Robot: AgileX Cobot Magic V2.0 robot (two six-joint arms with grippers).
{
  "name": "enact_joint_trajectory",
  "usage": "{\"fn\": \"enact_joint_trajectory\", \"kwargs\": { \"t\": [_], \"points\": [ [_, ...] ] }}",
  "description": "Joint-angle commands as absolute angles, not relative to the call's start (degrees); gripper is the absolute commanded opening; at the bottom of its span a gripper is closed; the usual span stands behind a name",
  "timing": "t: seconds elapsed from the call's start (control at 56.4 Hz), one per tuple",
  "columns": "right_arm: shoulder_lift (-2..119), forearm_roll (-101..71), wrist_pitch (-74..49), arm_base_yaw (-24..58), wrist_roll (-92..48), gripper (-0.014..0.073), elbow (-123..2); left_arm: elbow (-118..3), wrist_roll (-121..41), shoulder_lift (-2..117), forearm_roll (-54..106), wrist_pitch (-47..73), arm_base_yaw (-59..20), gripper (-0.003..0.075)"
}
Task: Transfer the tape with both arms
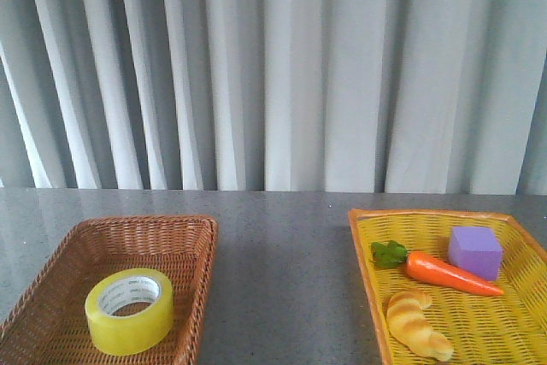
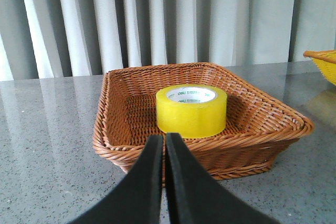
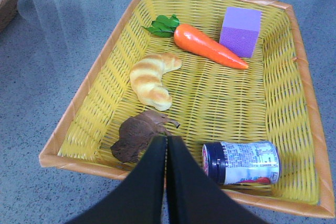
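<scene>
The counter (image 1: 282,262) carries a brown wicker basket (image 1: 51,297) at 7 o'clock holding the tape (image 1: 129,310), lying flat. The left gripper (image 2: 164,145) and right gripper (image 3: 167,145), both pressed together, should spread before the left descends over the roll's wall.

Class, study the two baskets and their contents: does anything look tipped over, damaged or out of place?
One thing: the small can in the yellow basket lies on its side near the rim. The tape sits flat in the brown basket; nothing looks spilled or broken.
</scene>
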State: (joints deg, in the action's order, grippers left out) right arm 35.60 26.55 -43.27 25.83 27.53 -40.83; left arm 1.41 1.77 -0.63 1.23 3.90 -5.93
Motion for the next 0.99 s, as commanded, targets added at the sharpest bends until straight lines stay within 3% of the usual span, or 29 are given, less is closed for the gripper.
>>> {"fn": "enact_joint_trajectory", "kwargs": {
  "t": [0.0, 0.532, 0.976],
  "points": [
    [35.7, 28.0, -40.1, 25.5, 27.5, -0.0007, -42.2, 0.9, 2.3, -1.5, 1.8, 0.0, -5.8, -0.0006],
    [33.5, 32.9, -39.3, 25.0, 27.0, -0.0007, -40.8, 0.9, 2.3, -1.5, 1.8, 0.0, -5.8, -0.0006],
    [3.3, 29.1, -8.0, -2.4, 28.2, -0.0007, -9.2, 0.9, 2.3, -1.5, 1.8, 0.0, -5.8, -0.0006]
  ]
}}
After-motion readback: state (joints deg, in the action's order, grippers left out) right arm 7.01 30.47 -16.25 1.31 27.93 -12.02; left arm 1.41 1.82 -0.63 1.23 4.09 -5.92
